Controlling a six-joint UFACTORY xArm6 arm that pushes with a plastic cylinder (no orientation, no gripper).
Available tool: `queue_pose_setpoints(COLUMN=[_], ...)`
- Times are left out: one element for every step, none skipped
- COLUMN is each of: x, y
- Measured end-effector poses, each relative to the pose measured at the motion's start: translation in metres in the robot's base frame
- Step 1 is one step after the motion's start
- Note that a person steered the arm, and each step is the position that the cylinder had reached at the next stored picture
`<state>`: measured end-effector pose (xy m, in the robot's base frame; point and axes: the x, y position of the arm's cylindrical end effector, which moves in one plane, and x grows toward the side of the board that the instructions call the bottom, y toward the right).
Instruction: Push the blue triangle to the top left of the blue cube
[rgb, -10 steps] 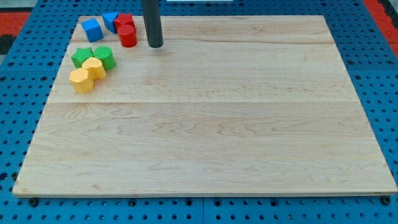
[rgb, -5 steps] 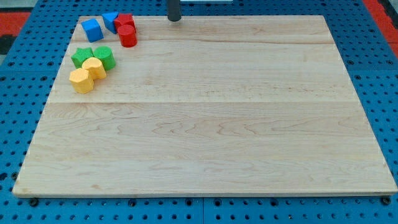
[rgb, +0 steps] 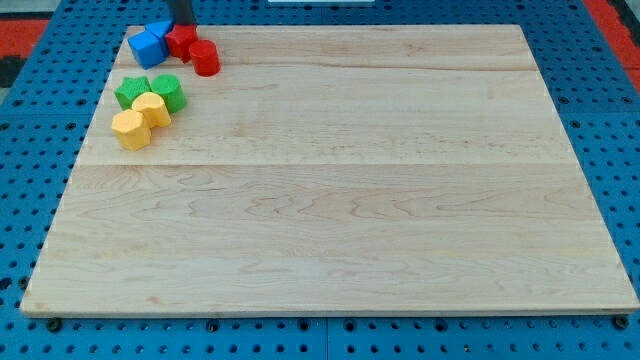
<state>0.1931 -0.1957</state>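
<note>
The blue cube (rgb: 146, 48) sits at the board's top left corner. The blue triangle (rgb: 162, 30) lies against the cube's top right side, partly hidden behind a red block (rgb: 181, 42). My tip (rgb: 183, 24) stands at the view's top edge, just right of the triangle and right behind that red block. A red cylinder (rgb: 206, 58) stands to the lower right of the red block.
Two green blocks (rgb: 130, 94) (rgb: 167, 92) and two yellow blocks (rgb: 151, 108) (rgb: 130, 129) cluster below the blue cube near the left edge of the wooden board (rgb: 340, 200). Blue pegboard surrounds the board.
My tip moved left along the board's top edge. The blue triangle and the red block beside it shifted left; the triangle now touches the blue cube.
</note>
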Motion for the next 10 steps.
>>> queue_pose_setpoints(x=[0.006, 0.026, 0.034, 0.012, -0.002, -0.002, -0.002, -0.002, -0.002, -0.001], y=[0.000, 0.000, 0.011, 0.034, 0.030, 0.018, -0.012, -0.039, -0.081, -0.109])
